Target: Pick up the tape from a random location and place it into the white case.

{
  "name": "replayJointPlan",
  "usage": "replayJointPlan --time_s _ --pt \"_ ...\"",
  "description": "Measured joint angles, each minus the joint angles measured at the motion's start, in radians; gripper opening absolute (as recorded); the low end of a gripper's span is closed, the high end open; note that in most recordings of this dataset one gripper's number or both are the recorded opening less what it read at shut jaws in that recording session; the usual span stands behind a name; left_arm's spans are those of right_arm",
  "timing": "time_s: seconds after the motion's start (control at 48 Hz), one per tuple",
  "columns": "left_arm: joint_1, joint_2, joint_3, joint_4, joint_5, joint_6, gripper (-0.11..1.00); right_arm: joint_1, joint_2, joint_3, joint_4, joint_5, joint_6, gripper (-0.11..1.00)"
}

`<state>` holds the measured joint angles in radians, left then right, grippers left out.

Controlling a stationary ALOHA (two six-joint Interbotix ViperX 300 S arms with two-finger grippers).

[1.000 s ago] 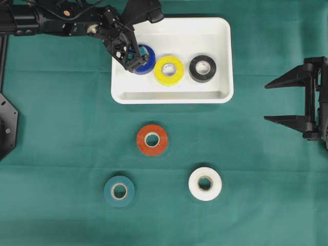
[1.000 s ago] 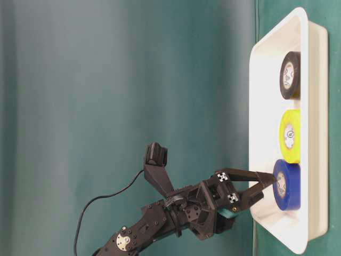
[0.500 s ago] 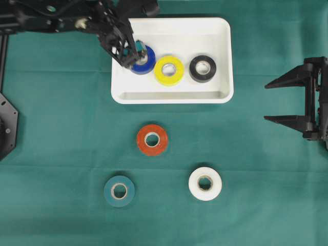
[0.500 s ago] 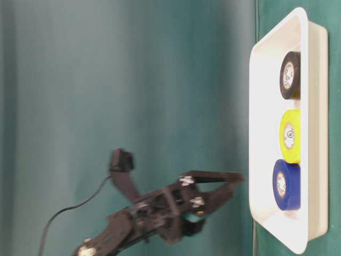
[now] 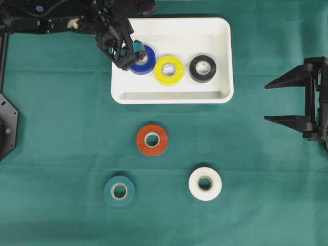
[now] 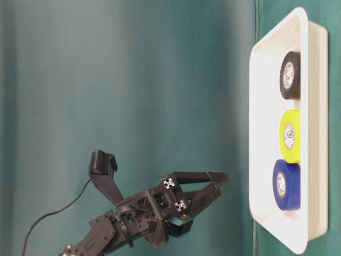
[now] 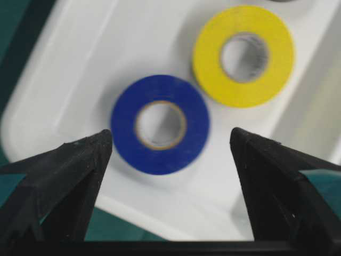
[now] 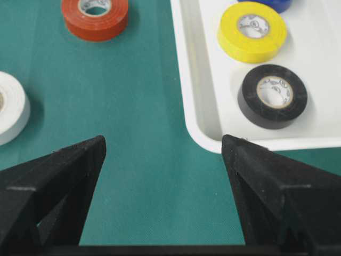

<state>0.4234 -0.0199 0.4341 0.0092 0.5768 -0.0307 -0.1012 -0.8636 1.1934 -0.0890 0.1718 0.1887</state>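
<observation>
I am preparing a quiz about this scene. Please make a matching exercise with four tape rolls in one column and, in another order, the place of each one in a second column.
Column 1:
1. blue tape
2. black tape
3. red tape
4. white tape

Column 2:
A. on the green cloth, just below the white case
B. in the case, at the end under the left gripper
C. on the cloth, lower right of the red roll
D. in the case, at the end toward the right gripper

Pairs: 1-B, 2-D, 3-A, 4-C
</observation>
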Motion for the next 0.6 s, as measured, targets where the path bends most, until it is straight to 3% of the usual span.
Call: replayJointPlan --time_s 0.437,0.604 --pt "-0.281 -0.066 0.006 0.0 0.015 -0.002 0.85 0.0 0.0 0.0 -0.002 0.0 0.0 0.83" --pt "-0.325 -0.075 0.008 0.0 0.015 -0.002 0.85 0.0 0.0 0.0 -0.002 -0.002 0.0 0.83"
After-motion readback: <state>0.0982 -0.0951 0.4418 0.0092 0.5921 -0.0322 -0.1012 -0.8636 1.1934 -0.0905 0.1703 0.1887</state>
